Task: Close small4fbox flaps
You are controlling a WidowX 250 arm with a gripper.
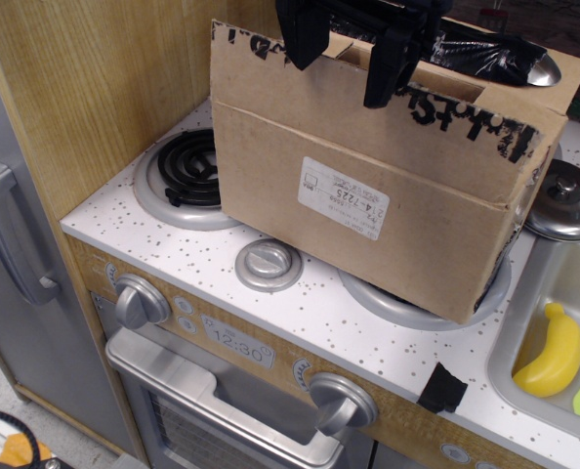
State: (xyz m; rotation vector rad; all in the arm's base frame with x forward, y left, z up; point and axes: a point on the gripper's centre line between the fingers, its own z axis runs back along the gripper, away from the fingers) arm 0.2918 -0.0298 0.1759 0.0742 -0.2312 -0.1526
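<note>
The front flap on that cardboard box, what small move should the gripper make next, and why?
Probably push inward and down. The front flap stands roughly upright on the box, with the gripper at its top edge and the opening behind it uncovered.

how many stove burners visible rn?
2. One black coil burner sits left of the small4fbox, partly hidden behind its corner. A second burner shows only as a silver rim under the box's front edge. More may be hidden behind the box.
</note>
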